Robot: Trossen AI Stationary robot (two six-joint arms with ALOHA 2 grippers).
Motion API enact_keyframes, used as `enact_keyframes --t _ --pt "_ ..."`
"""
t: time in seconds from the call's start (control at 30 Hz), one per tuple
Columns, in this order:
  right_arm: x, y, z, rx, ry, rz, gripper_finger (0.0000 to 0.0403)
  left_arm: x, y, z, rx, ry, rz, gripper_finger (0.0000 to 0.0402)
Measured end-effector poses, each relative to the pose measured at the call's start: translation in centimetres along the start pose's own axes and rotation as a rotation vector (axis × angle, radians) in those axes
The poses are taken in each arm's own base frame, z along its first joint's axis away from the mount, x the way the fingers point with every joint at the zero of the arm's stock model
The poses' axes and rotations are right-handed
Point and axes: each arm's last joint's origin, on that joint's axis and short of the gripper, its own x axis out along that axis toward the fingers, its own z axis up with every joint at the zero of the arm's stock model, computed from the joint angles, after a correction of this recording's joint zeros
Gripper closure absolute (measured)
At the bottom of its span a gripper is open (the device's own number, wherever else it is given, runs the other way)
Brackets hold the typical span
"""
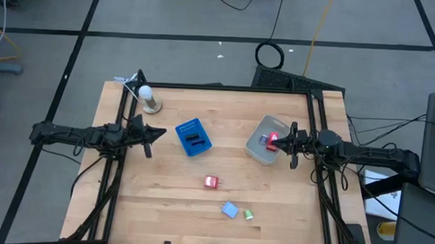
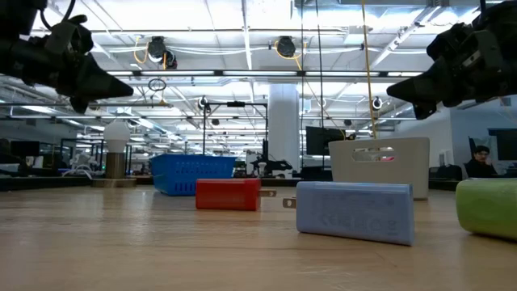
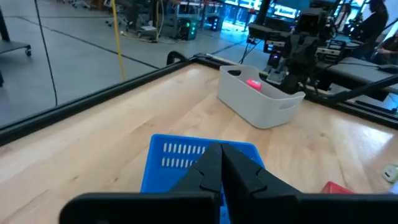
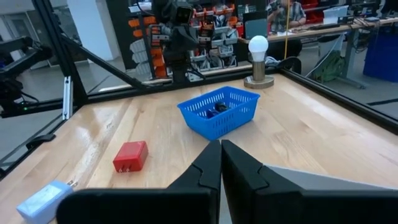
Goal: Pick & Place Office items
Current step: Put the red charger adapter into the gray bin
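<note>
A red piece (image 1: 211, 182), a light blue piece (image 1: 230, 209) and a green piece (image 1: 249, 214) lie flat on the wooden table toward its near edge. A blue tray (image 1: 192, 137) left of centre holds dark pieces (image 4: 216, 111). A pale tub (image 1: 264, 142) at the right holds a red piece (image 3: 253, 83). My left gripper (image 1: 162, 132) hovers shut just left of the tray, pointing at it. My right gripper (image 1: 275, 143) hovers shut over the tub's right part. Both are raised above the table, as the low view shows, and nothing is between their fingers.
A lamp with a white bulb (image 1: 149, 97) stands at the table's far left corner. A black frame (image 1: 317, 104) runs along the table's edges. Bare wood lies between the tray, the tub and the loose pieces.
</note>
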Motion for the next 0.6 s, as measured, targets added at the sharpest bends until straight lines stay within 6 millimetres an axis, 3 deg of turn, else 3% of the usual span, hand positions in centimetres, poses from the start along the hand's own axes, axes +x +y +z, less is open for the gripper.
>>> enact_keyframes --t 0.17,0.33,0.47,0.6 --pt "0.1 0.1 0.1 0.001 -0.009 0.019 0.0399 0.0 0.0 -0.1 0.003 0.015 -0.024 0.0399" --pt "0.4 0.7 1.5 0.111 -0.135 0.129 0.0399 0.1 0.2 -0.1 0.009 0.013 0.025 0.0387" --pt "1.4 1.1 0.3 0.105 0.011 0.12 0.0399 0.2 0.2 -0.2 -0.002 0.012 0.064 0.0383" --pt "3.1 1.9 1.3 0.125 0.083 0.131 0.0398 0.2 0.2 -0.2 -0.007 0.016 0.069 0.0397"
